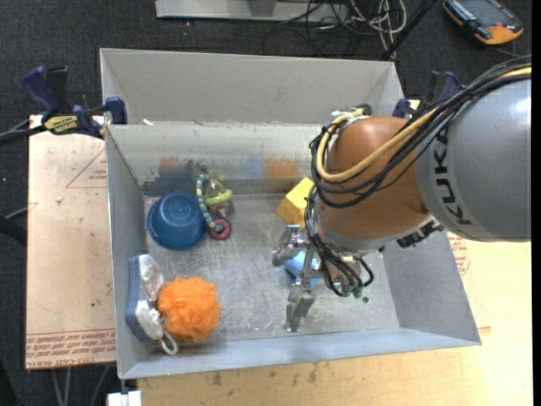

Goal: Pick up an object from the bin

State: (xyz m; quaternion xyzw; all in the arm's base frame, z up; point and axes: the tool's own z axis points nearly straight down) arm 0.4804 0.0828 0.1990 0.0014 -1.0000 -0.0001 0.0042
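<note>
Camera view, bin seen from above.

A: What lies at the tool?

B: Small light-blue thing [297, 267], right of centre on the bin floor, towards the near wall. Its shape is mostly hidden by the wrist above it.

A: Gripper state?

B: Gripper [292, 288] is low over the floor with its fingers [297, 308] spread, not pressed together. The blue thing sits in the gap, nearer the far finger. Cannot tell whether either finger touches it.

A: Neighbours?

B: Yellow block [295, 200] just beyond, towards the far wall, partly under the orange wrist cover. Then bare floor leftward. Dark blue bowl [176, 221] at the left, with a string of green and yellow beads [211, 194] and a pink ring [220, 229] beside it on its right.

A: Near-left corner?

B: Orange mesh puff [189, 308], with a white and grey-blue bundle [141, 298] against the left wall of the bin [254, 91], touching the puff. All well apart from the gripper.
</note>
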